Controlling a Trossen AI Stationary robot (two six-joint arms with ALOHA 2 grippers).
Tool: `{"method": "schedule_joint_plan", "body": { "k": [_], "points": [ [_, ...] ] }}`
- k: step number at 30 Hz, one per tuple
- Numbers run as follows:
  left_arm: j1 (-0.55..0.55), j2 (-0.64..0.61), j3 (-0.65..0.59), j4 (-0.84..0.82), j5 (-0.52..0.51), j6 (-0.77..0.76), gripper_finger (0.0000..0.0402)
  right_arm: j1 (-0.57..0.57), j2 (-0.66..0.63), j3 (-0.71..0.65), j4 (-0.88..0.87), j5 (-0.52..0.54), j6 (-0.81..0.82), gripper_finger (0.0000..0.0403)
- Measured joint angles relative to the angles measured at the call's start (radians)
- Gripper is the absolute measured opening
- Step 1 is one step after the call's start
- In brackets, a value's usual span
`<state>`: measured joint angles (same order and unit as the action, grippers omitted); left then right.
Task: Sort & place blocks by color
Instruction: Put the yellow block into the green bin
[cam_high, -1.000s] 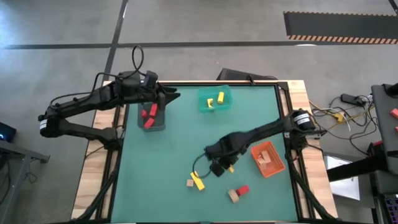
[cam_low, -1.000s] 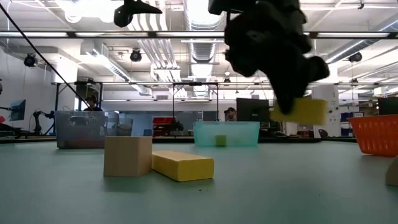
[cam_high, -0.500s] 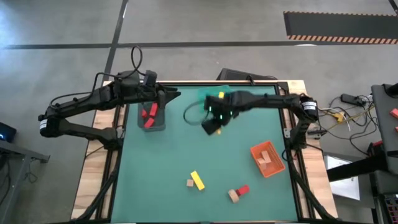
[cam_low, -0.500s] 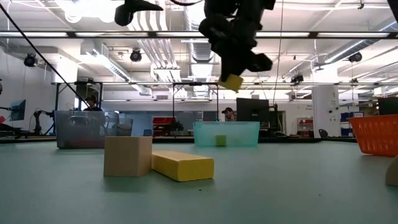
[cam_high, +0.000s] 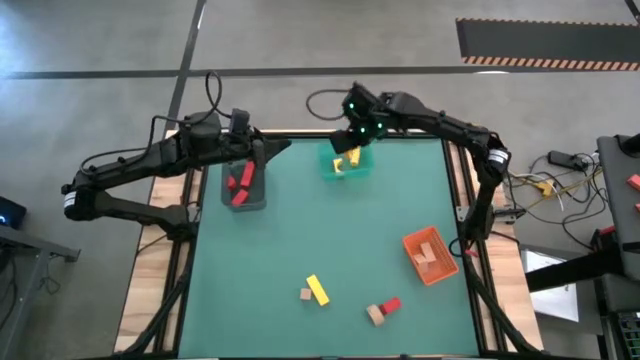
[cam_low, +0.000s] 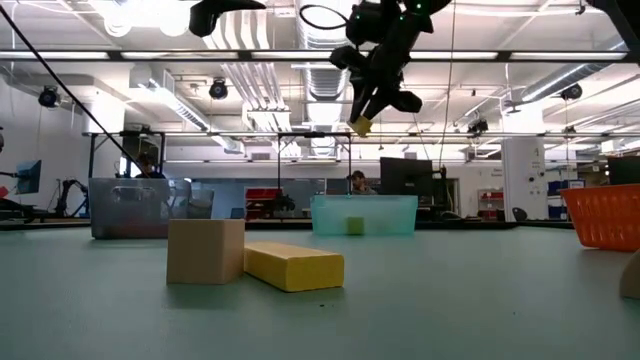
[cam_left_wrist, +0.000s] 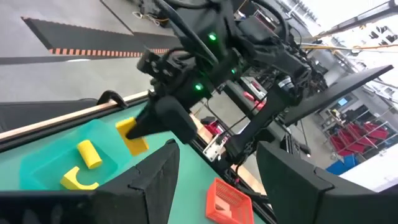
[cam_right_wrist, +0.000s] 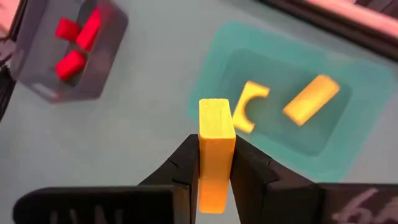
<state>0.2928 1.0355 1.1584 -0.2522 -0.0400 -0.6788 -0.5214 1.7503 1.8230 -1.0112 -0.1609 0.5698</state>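
Note:
My right gripper (cam_high: 352, 142) is high over the teal bin (cam_high: 346, 163) at the table's far edge, shut on a yellow block (cam_right_wrist: 216, 124). Two yellow pieces (cam_right_wrist: 298, 102) lie in that bin. My left gripper (cam_high: 264, 156) hovers open beside the grey bin (cam_high: 243, 190), which holds red blocks (cam_right_wrist: 74, 43). On the near part of the table rest a yellow bar (cam_high: 317, 289), a tan cube (cam_high: 305, 294), a red block (cam_high: 390, 304) and another tan block (cam_high: 376, 315). My right gripper pinches the yellow block by its two opposite side faces (cam_right_wrist: 216, 146) between its two fingers. The fingers slant down from above. The block sticks out past the fingertips (cam_right_wrist: 186, 158) and is lifted clear, hanging above the teal bin (cam_low: 363, 214).
An orange bin (cam_high: 430, 255) with tan blocks stands near the table's right edge. The green mat between the bins and the loose blocks is bare. Cables and a dark box lie beyond the far and right edges.
My right gripper has carried the yellow block from the near middle of the table up and toward the far edge, to above the teal bin. It has stayed shut on the block throughout. The loose blocks on the table have not moved.

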Motion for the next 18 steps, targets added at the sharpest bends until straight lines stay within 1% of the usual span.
{"method": "schedule_joint_plan", "body": {
  "k": [3,10,18],
  "points": [
    [0.0,0.0,0.0,0.017,-0.016,0.0,0.0199,-0.031,0.045,0.055,-0.02,-0.004,-0.04,0.0056],
    [0.0,0.0,0.0,0.038,-0.029,0.0,0.0199,-0.084,0.198,0.195,-0.099,-0.006,-0.123,0.0056],
    [0.0,0.0,0.0,0.035,-0.051,0.001,0.0199,-0.114,0.361,0.293,-0.216,-0.003,-0.21,0.0056]
  ]
}}
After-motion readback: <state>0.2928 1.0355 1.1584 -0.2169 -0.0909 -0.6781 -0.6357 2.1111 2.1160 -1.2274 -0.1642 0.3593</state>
